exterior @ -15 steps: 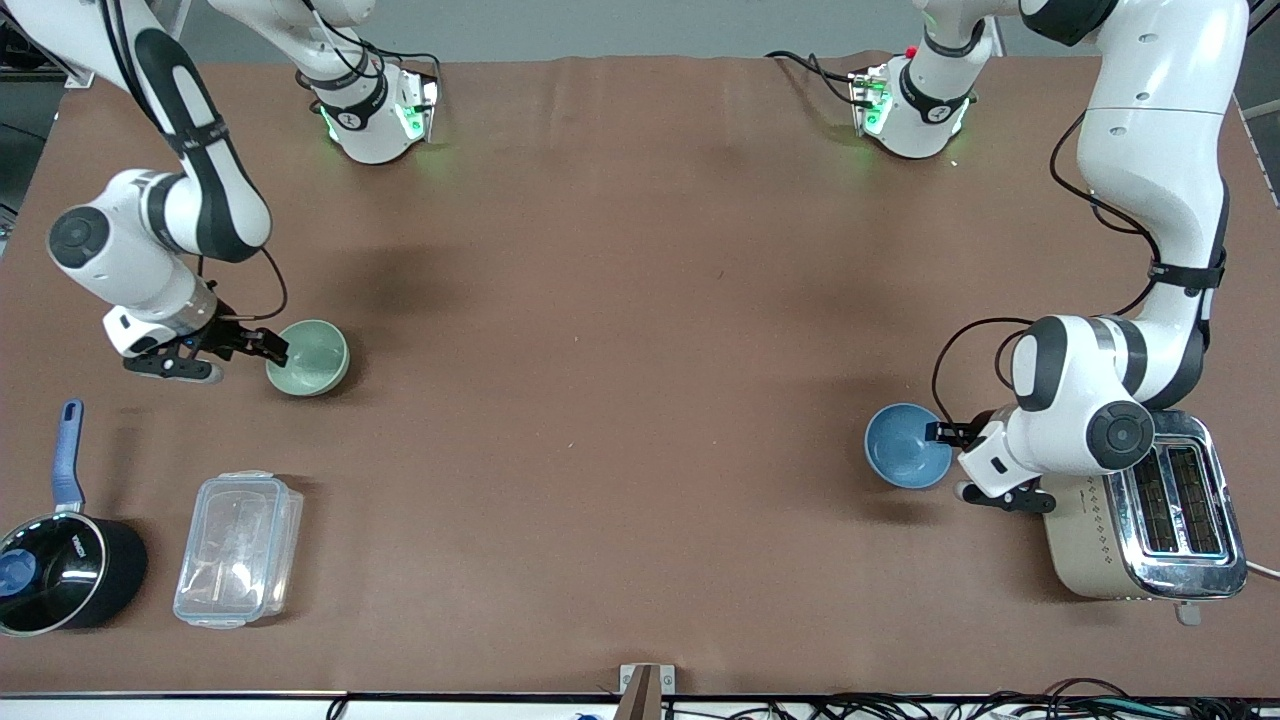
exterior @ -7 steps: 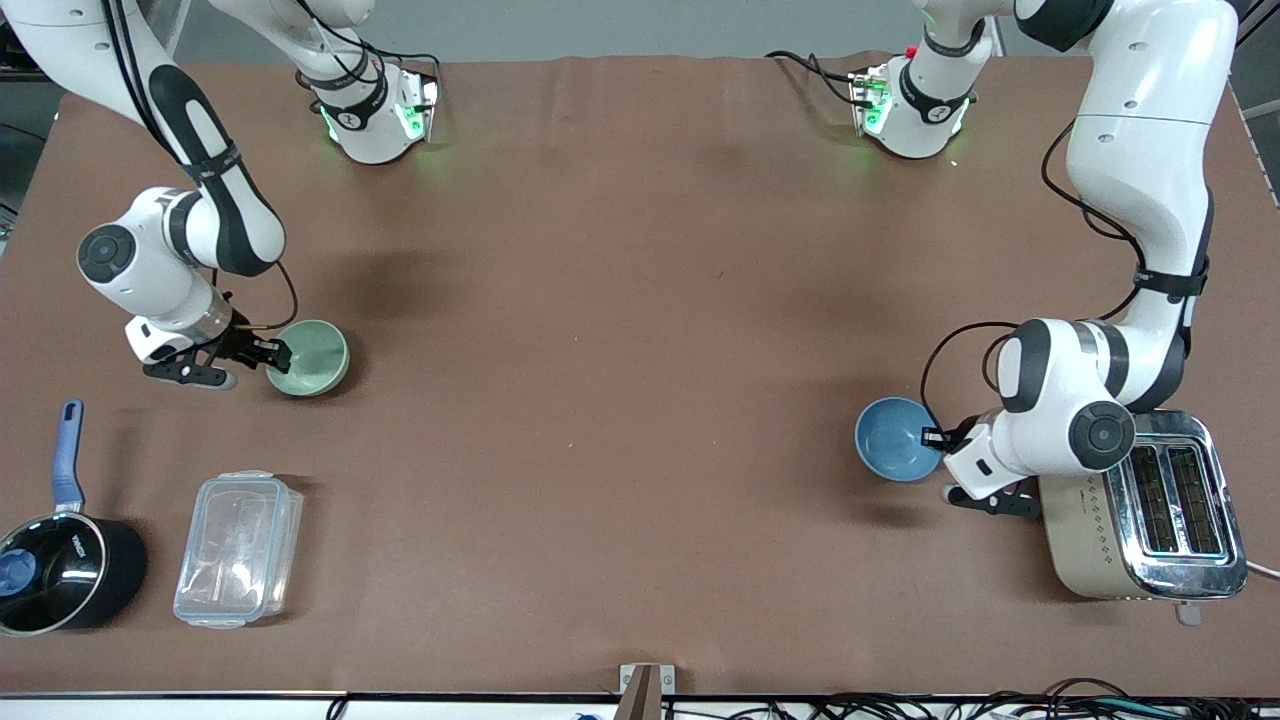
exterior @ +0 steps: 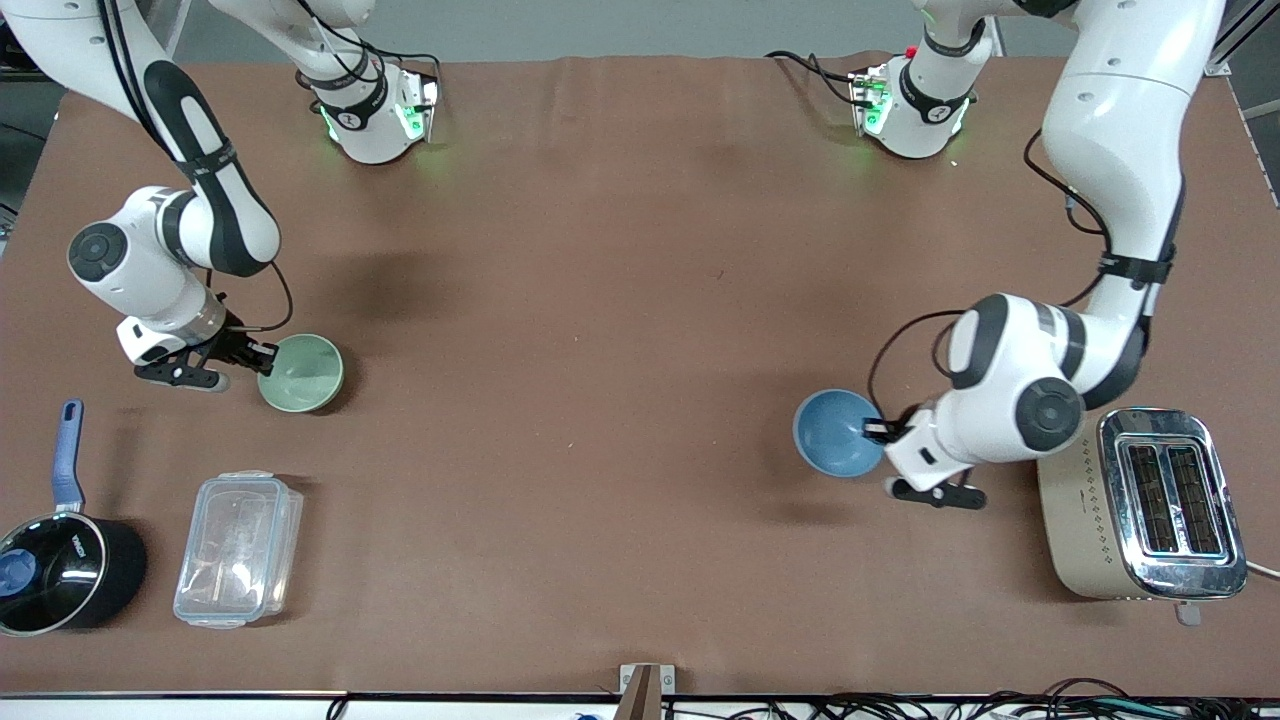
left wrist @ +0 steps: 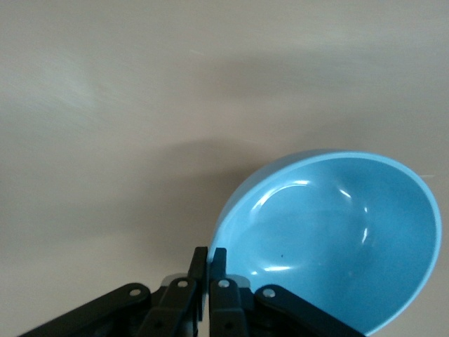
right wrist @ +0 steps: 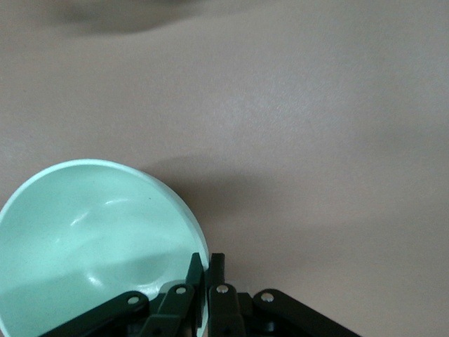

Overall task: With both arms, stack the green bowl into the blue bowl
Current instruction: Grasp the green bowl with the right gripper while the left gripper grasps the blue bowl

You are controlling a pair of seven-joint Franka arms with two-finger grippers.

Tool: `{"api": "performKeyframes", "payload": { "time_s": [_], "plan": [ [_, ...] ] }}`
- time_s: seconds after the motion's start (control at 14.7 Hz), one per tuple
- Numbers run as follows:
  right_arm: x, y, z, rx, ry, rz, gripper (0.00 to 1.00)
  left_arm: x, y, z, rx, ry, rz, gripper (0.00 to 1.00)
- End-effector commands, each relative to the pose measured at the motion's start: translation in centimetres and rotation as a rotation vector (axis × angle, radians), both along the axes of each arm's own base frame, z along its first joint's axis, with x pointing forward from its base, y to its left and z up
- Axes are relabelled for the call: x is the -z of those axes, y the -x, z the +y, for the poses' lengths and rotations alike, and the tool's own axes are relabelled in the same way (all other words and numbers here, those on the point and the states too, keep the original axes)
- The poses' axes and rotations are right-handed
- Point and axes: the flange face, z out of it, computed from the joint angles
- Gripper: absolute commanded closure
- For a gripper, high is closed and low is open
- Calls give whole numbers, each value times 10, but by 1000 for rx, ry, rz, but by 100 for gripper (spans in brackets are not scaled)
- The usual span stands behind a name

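On my feed the green bowl (exterior: 301, 372) is up at the right arm's end of the table, pinched at its rim by the right gripper (exterior: 266, 357). In the right wrist view the two black fingers (right wrist: 210, 270) are squeezed tight on the pale wall of the green bowl (right wrist: 91, 239), one inside, one outside, and the bowl's shadow on the brown table (right wrist: 316, 140) makes it look lifted just off the surface, though I can't say that for sure.

The blue bowl (exterior: 838, 432) is well apart from it, toward the left arm's end, carried by the left gripper (exterior: 878, 431), which is clamped on its rim the same way. The left wrist view shows the fingers (left wrist: 218, 263) closed on the edge of the blue bowl (left wrist: 337, 239), which is tilted, its lighter inside facing the camera, with a soft shadow on the table beneath. So it's over bare table (exterior: 620, 300), between the middle and the toaster (exterior: 1140, 505).

The toaster, beige with a chrome top, sits just beside the left arm's wrist, nearer the front camera. At the right arm's end, nearer the front camera than the green bowl, I've got a clear plastic container (exterior: 238, 548) with its lid on, and beside that a black saucepan (exterior: 60, 570) with a blue handle.
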Motion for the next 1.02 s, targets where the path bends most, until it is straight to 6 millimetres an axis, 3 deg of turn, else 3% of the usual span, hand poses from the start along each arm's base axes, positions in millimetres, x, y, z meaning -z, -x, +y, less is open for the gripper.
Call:
{"api": "performKeyframes", "payload": {
  "time_s": [0.0,0.14,0.2,0.34,0.48,0.55,0.75,0.82,0.95],
  "plan": [
    [-47,-16,-6,-1,-4,4,100,-7,35,-83,-88,-41,32,100],
    [-89,-35,-2,-6,-15,50,100,9,66,-144,-145,-68,66,100],
    [-108,-45,2,-9,-21,73,100,6,73,-172,-195,-68,64,100],
    [-147,-66,18,-27,-31,87,100,14,95,-213,-256,-89,76,100],
    [-165,-75,43,-20,-69,82,100,33,112,-235,-258,-107,97,100],
    [-173,-77,65,-15,-81,73,100,47,118,-244,-249,-103,101,99],
    [-188,-83,141,16,-81,87,100,55,123,-254,-244,-82,94,95],
    [-194,-85,165,35,-81,77,100,52,123,-259,-239,-73,83,85],
    [-205,-85,214,42,-89,54,100,41,116,-254,-234,-67,58,0]
  ]
}}
